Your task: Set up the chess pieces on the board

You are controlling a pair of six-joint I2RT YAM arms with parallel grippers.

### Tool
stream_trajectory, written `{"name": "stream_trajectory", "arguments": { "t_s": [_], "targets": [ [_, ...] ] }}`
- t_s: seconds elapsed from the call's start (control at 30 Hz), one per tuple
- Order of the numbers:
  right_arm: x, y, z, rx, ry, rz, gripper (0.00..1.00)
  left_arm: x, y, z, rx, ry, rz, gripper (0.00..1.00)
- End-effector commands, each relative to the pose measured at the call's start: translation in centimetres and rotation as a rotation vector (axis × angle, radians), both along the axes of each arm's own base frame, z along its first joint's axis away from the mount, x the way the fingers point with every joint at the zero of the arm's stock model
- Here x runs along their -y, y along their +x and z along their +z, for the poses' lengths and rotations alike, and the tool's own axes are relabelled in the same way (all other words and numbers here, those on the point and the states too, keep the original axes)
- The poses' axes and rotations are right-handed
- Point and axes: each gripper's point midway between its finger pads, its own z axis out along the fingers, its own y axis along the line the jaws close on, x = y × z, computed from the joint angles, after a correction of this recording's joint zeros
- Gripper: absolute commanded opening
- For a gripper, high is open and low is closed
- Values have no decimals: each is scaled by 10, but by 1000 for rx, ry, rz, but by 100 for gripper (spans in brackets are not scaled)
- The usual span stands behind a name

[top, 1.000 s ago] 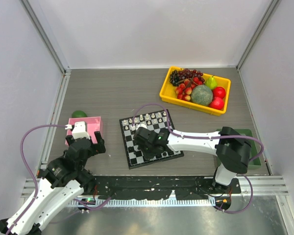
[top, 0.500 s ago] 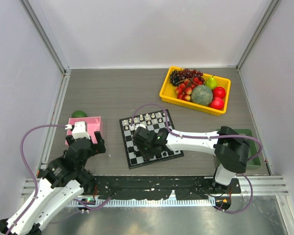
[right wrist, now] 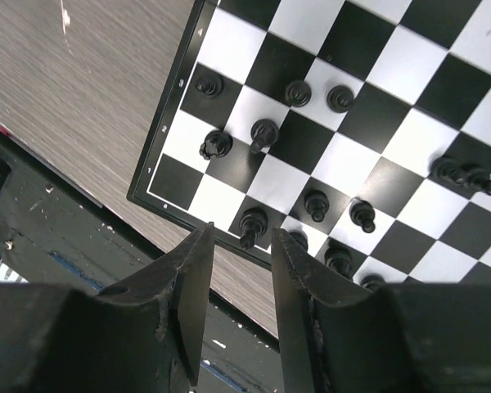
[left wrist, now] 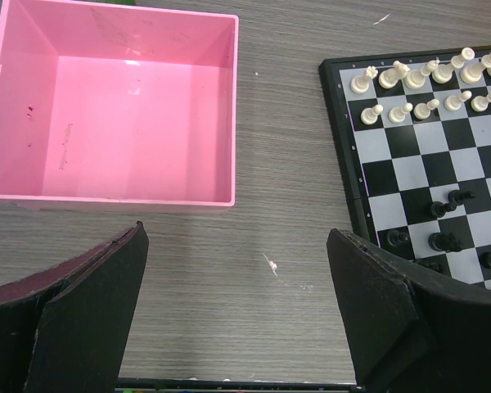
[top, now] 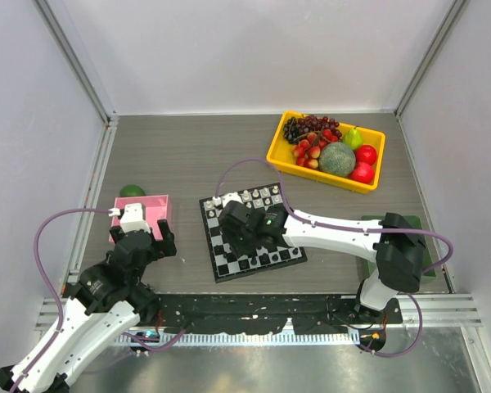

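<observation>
**A:** How far along is the setting up, in your judgement?

**B:** More than half, I think. The board [left wrist: 409, 168] lies on the table [left wrist: 278, 123] in front of the two arms. All the chess pieces [top: 247, 196] that I can see are on it. The white pieces [left wrist: 401, 110] stand in two tidy rows at its far edge. The black pieces [right wrist: 263, 133] are on the near side, but spread loosely over several rows, and all of them stand upright. So what is left is to put the black ones in order.

**A:** And the counts?

**B:** One board. White: about a dozen in the left wrist view, where the picture edge cuts off the others. Black: thirteen in the right wrist view, perhaps more under the fingers. One pink tray [left wrist: 114, 176] with no piece in it, and one yellow bin [top: 277, 151] of fruit.

**A:** And the grippers?

**B:** The right gripper [right wrist: 241, 237] hangs over the near left part of the board, its fingers a little apart with nothing between them. The left gripper [left wrist: 237, 237] hovers at the near edge of the pink tray, its fingers wide apart and holding nothing.
</observation>
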Motion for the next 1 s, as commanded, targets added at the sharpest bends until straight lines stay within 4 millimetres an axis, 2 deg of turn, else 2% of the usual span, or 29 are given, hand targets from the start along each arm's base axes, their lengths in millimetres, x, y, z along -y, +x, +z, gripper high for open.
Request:
{"name": "stream_trajectory", "arguments": {
  "t_s": [0.0,0.13,0.37,0.7,0.97],
  "targets": [
    [1,23,35,101,28,-46,41,1,5,8,41,-15,7,99],
    [-4,31,38,91,44,-47,41,2,6,9,43,-18,8,99],
    [-32,30,31,39,76,6,44,2,6,9,41,-16,6,99],
    [-29,40,5,9,11,-8,44,1,5,10,46,-17,10,99],
    [-34,39,-10,-34,2,2,44,1,6,10,45,-18,9,99]
  ]
}}
